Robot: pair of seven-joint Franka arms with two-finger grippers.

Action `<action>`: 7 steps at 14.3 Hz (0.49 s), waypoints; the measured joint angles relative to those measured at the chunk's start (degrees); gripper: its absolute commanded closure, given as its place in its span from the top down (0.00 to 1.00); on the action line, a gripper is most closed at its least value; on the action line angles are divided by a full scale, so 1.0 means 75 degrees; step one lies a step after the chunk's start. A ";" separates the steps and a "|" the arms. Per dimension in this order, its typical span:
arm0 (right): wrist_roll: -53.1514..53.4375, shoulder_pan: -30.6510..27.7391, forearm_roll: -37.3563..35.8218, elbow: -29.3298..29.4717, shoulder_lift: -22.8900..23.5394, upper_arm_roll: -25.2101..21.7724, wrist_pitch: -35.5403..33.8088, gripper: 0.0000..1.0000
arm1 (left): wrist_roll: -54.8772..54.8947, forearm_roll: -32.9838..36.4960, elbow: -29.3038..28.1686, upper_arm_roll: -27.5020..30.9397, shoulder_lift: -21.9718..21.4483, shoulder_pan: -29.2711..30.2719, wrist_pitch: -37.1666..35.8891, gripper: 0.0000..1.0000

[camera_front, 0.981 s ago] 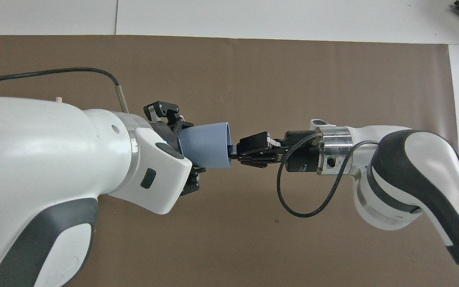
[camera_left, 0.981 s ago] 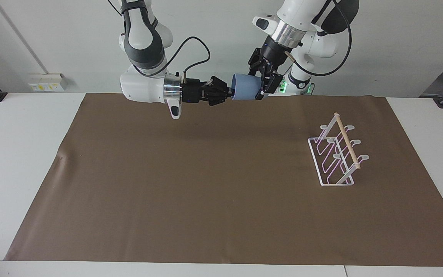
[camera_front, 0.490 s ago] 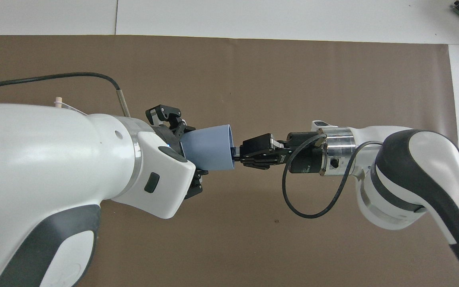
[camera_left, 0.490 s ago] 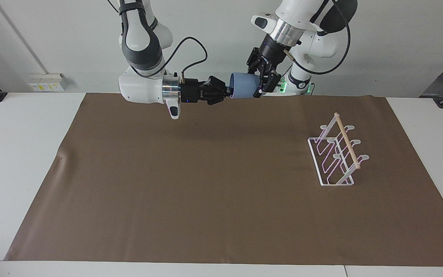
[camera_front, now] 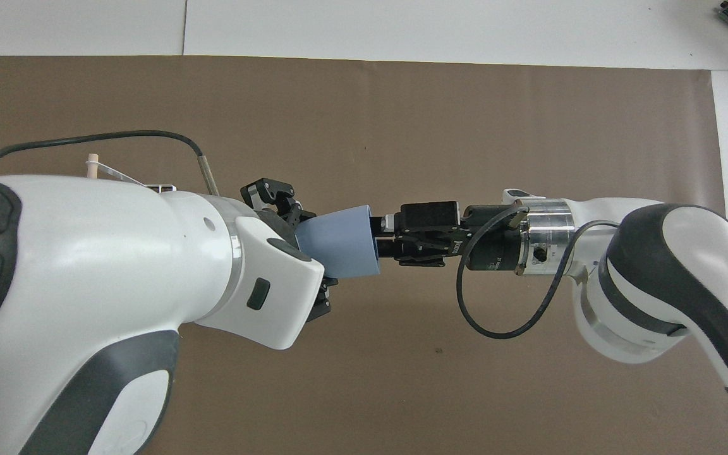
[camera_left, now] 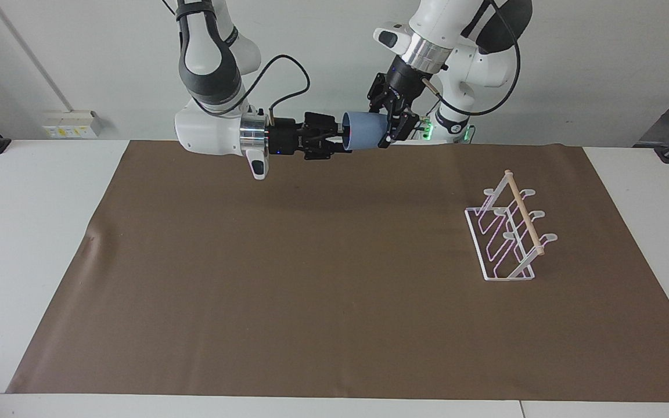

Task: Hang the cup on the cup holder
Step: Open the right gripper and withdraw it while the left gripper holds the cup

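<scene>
The light-blue cup (camera_left: pixel 363 130) lies on its side in the air over the robots' edge of the mat, between both grippers; it also shows in the overhead view (camera_front: pixel 339 246). My left gripper (camera_left: pixel 385 125) is shut on the cup's base end (camera_front: pixel 304 243). My right gripper (camera_left: pixel 341 138) is at the cup's rim with its fingers spread apart (camera_front: pixel 384 239). The white wire cup holder (camera_left: pixel 509 232) with its wooden dowel stands on the mat toward the left arm's end. In the overhead view only its dowel tip (camera_front: pixel 94 165) and part of its white frame show past my left arm.
A brown mat (camera_left: pixel 311 261) covers most of the white table (camera_left: pixel 21 232). A black cable (camera_left: pixel 288 75) loops from my right wrist. A wall socket box (camera_left: pixel 70 123) sits near the right arm's end.
Both grippers and the cup have shifted a little toward the right arm's end. The right gripper's fingers, pinched on the rim before, have spread apart.
</scene>
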 measured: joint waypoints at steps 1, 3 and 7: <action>0.0010 -0.0018 -0.0018 -0.0001 0.0000 -0.0001 0.0031 1.00 | -0.0001 0.0001 -0.0039 0.0017 -0.0007 0.0000 0.0000 0.00; 0.0036 -0.0107 -0.0451 0.0000 0.0002 -0.0006 0.0191 1.00 | -0.0026 0.0007 -0.0146 0.0054 -0.0034 0.0003 -0.0022 0.00; 0.0491 -0.0308 -0.2275 0.0188 0.0001 -0.0036 0.0922 1.00 | -0.0682 0.0928 -0.0292 0.0062 -0.0130 0.0004 -0.0337 0.00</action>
